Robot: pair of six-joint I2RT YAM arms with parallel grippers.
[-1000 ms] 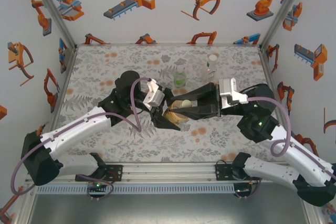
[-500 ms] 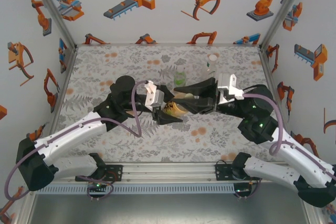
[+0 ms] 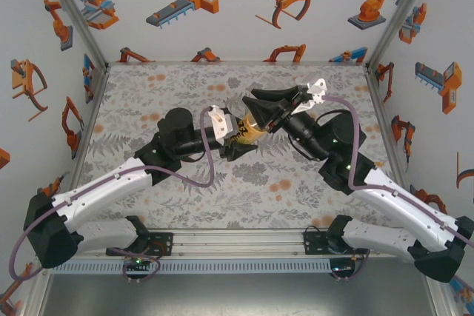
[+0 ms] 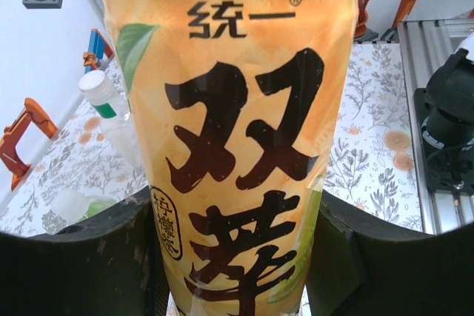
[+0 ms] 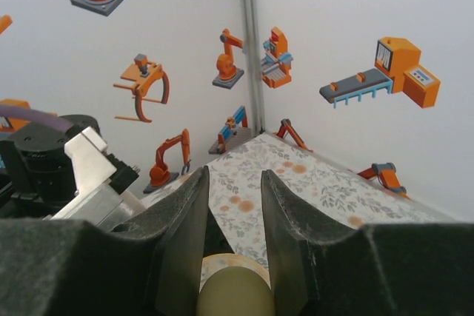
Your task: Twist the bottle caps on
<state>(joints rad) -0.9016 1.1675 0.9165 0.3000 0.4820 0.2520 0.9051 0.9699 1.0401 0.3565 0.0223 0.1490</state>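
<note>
The amber-yellow bottle [image 4: 237, 109], its pale label printed with dark characters, stands between the left gripper's [image 4: 233, 209] fingers [image 4: 81, 257]; the gripper is shut on it. From above, the left gripper [image 3: 238, 138] holds the bottle [image 3: 247, 131] tilted above the mat. The right gripper [image 3: 261, 111] sits at the bottle's upper end. In the right wrist view a yellowish cap [image 5: 233, 290] sits pinched between the right gripper's [image 5: 233, 183] fingers [image 5: 185, 234]. The clear bottle [image 4: 118, 127] stands behind on the right, a whitish cap [image 4: 96, 83] on it. A greenish bottle [image 4: 78, 205] lies low beside it.
The floral mat [image 3: 148, 94] with printed orange spots covers the table between white walls with robot pictures. Both arms cross the middle of the mat. An aluminium rail [image 3: 237, 243] runs along the near edge by the arm bases.
Both grippers have moved toward the back of the table with the amber bottle. The right arm has swung round, and its gripper now meets the bottle's upper end from behind.
</note>
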